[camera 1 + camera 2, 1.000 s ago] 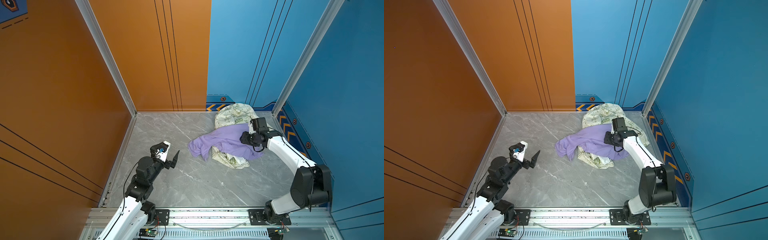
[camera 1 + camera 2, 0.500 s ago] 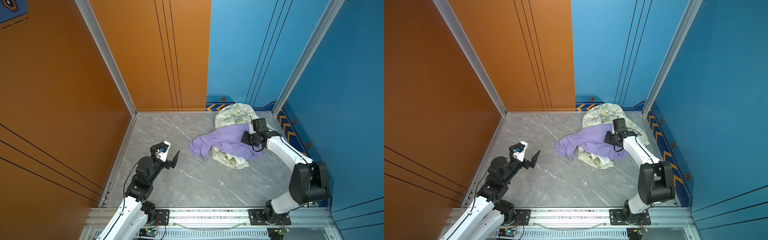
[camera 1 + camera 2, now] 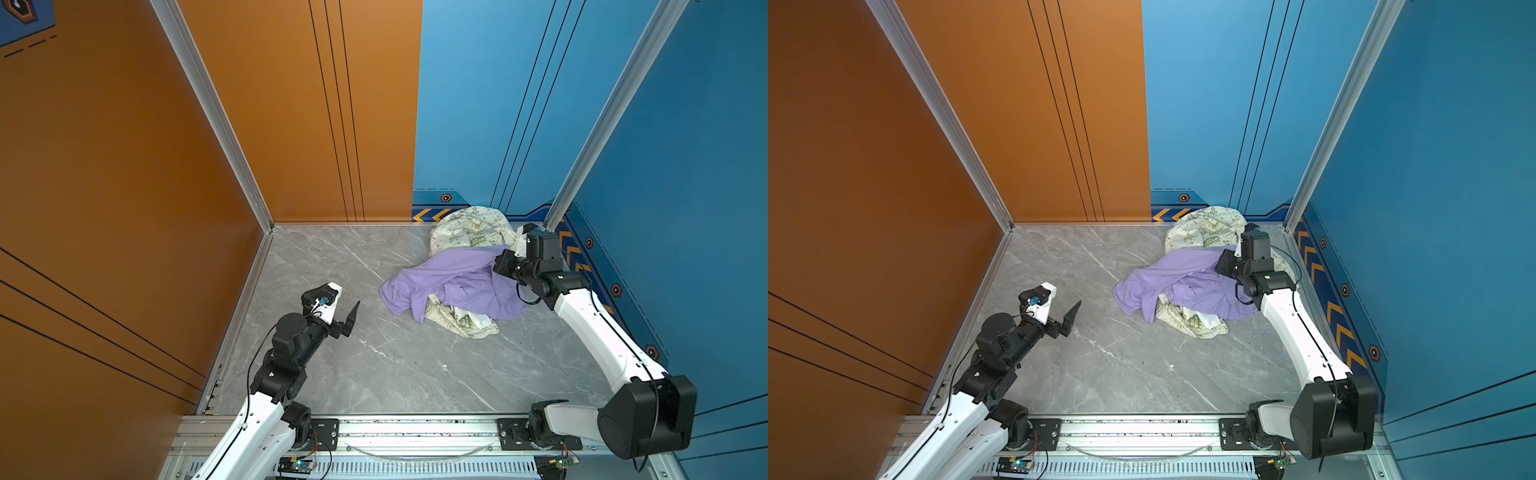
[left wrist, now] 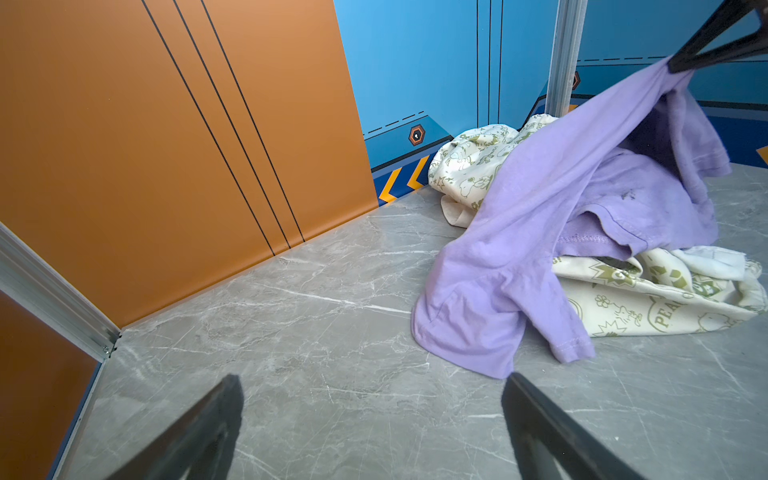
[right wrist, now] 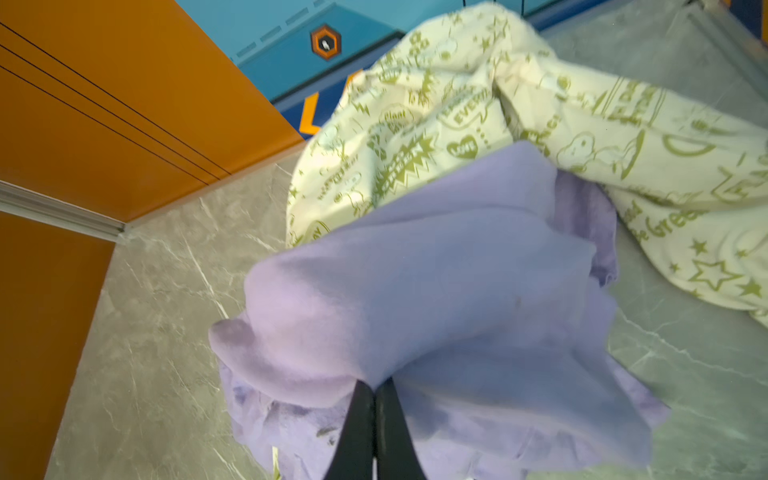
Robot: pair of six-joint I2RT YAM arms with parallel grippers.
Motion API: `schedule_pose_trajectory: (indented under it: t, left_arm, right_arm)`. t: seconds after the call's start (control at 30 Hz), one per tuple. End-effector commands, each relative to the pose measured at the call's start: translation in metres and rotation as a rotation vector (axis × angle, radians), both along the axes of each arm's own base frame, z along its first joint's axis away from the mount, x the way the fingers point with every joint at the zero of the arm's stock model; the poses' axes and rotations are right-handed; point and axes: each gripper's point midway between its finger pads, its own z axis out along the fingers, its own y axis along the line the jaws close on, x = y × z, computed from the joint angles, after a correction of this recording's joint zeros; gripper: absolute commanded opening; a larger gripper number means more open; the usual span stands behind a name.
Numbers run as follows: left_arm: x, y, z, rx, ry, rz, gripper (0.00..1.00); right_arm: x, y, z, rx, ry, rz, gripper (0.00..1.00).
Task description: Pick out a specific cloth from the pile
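- While your right gripper (image 5: 375,392) clamped the purple cloth (image 3: 453,276), it draped the pile (image 3: 465,226) at two o'clock.
- Your left gripper (image 4: 372,378) gaped empty at eight o'clock.

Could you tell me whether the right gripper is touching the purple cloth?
Touching. The right wrist view shows the right gripper with jaws shut on a fold of the purple cloth.

Open floor (image 3: 374,365) left of pile (image 3: 461,237)
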Motion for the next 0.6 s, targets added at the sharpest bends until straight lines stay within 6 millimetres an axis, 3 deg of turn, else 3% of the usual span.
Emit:
schedule_pose_trajectory:
  t: [0.0,0.13,0.3,0.57]
  left_arm:
    - [-0.001,-0.001,-0.002,0.009,-0.011,-0.002,0.98]
    - [-0.001,-0.001,-0.001,0.008,-0.012,0.0,0.98]
    - [-0.002,-0.001,-0.001,0.008,-0.014,-0.003,0.98]
    - [-0.003,-0.004,0.002,0.002,-0.02,-0.013,0.98]
  right_arm:
    - [0.004,-0.007,0.043,0.027,-0.153,-0.046,0.0]
    - [0.003,0.001,0.09,0.059,-0.285,-0.03,0.0]
    - [0.004,0.028,0.149,0.096,-0.428,0.036,0.0]
    - [-0.001,0.116,0.226,0.138,-0.594,0.216,0.0]
